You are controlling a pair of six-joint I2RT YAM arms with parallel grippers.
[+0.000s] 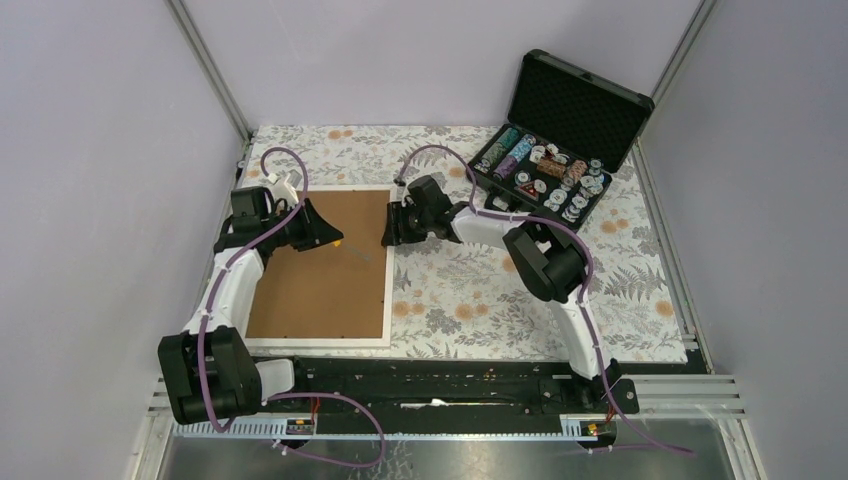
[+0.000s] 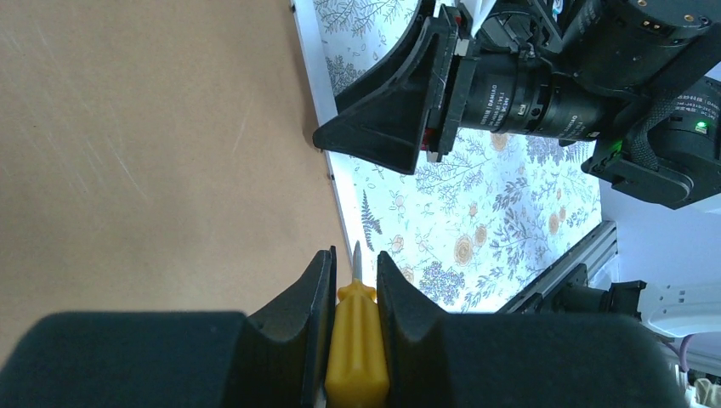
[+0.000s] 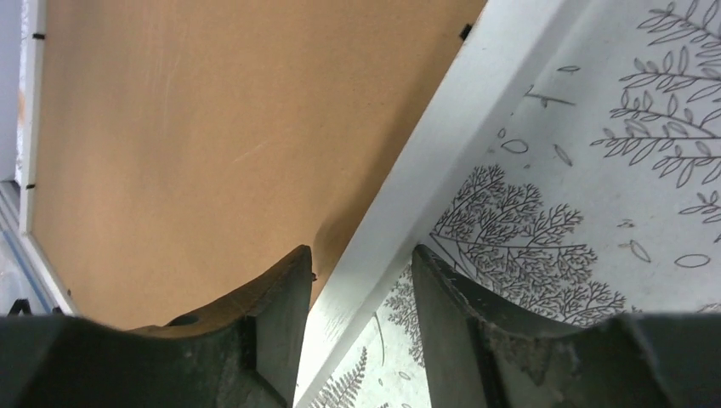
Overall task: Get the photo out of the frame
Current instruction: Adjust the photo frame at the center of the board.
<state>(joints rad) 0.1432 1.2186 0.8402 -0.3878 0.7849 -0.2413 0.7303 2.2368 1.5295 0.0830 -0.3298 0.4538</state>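
Yellow screwdriver (image 2: 357,361) pinched in left gripper (image 2: 353,265); right gripper (image 3: 361,272) spread astride frame (image 3: 442,153) edge. Poker chips (image 1: 540,170) in open case (image 1: 585,100).

Robotics lab test cell: plain pale walls (image 1: 90,150) on aluminium posts (image 1: 210,68) enclose a floral-clothed surface (image 1: 480,290); left arm (image 1: 232,285) and right arm (image 1: 578,330) are bolted to a metal rail (image 1: 690,395) at bottom.

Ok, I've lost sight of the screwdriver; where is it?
Left wrist view: screwdriver clamped in the left gripper by its yellow handle, tip near the frame's right border.
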